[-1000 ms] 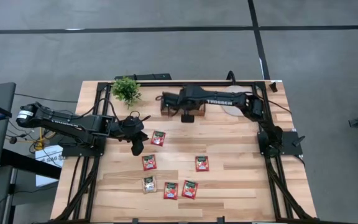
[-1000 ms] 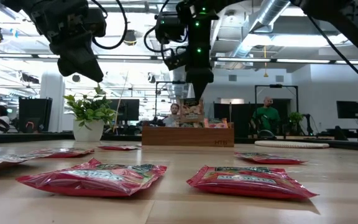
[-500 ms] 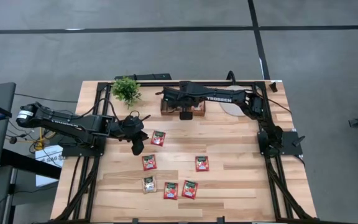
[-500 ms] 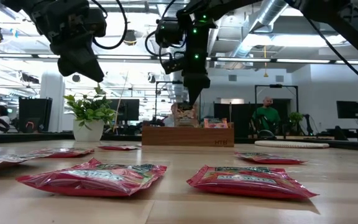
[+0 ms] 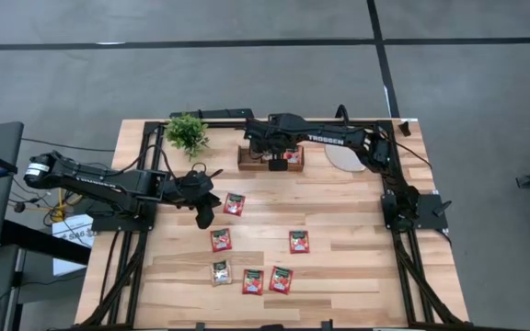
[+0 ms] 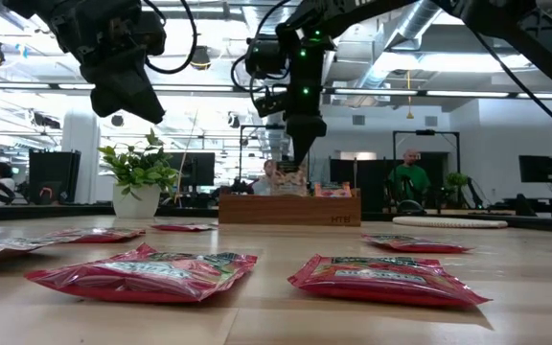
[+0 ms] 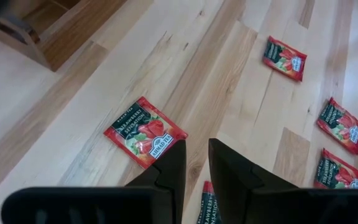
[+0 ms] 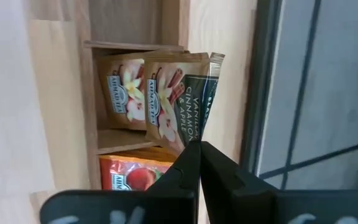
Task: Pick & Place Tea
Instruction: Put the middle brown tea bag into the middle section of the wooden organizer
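Observation:
My right gripper (image 8: 197, 152) hangs over the wooden tea box (image 5: 270, 158) at the table's far side, shut on a brown vanilla-and-cinnamon tea packet (image 8: 182, 93). In the low view most of the packet shows above the box wall (image 6: 290, 208). The same compartment holds another brown packet (image 8: 126, 93), and the one beside it holds red ones (image 8: 132, 177). My left gripper (image 7: 196, 163) hovers above the table beside a red strawberry sachet (image 7: 145, 132), its fingers a narrow gap apart, touching nothing. Several red sachets (image 5: 299, 241) lie flat on the table. My right gripper pinches the brown packet between its two fingers at the upper edge (image 8: 193, 135), near a corner. The fingers come from above, pointing down. The packet hangs below them, upright, into the box compartment beside the other brown packet; whether its lower end rests on the bottom is hidden.
A potted plant (image 5: 188, 133) stands at the far left corner, left of the box. A white round disc (image 5: 343, 158) lies right of the box. Red sachets (image 6: 142, 271) (image 6: 386, 278) lie near the low camera. People stand in the room behind the table.
My right gripper has moved toward the table's far edge, over the box, and gone down, still shut. The brown packet, which already reached into the box, now sits slightly lower in a compartment with most of it showing.

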Tool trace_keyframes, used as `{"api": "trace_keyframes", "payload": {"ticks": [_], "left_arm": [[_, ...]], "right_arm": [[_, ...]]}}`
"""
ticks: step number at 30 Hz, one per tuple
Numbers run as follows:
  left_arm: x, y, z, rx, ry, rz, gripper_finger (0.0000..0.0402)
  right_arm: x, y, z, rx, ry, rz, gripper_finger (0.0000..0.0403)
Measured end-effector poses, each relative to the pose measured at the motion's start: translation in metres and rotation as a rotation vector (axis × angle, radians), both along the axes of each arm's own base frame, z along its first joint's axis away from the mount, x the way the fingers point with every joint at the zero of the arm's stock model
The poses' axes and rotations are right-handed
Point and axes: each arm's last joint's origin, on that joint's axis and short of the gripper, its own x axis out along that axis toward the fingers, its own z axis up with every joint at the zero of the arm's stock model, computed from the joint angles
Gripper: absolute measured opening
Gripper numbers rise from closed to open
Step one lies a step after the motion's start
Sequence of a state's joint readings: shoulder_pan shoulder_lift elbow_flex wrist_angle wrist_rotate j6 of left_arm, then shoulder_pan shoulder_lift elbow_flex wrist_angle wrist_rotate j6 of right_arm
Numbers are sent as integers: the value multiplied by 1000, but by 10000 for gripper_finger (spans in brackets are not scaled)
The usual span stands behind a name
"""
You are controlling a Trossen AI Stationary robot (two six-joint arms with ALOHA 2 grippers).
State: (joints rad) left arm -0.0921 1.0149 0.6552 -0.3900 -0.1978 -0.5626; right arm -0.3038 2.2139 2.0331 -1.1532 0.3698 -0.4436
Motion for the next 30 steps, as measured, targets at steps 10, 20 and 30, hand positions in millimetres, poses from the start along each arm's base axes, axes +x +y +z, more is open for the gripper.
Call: {"api": "trace_keyframes", "payload": {"ticks": [10,20,30], "left_arm": [[0,0,0,-4,-1,3,60],[0,0,0,3,-3,15,60],[0,0,0,5,-4,17,60]], "right_arm": [[-2,-6,-8,35,-7,4,0],[-2,-3,-27,24,16,15,0],[-2,-5,-27,3,22,39,0]]}}
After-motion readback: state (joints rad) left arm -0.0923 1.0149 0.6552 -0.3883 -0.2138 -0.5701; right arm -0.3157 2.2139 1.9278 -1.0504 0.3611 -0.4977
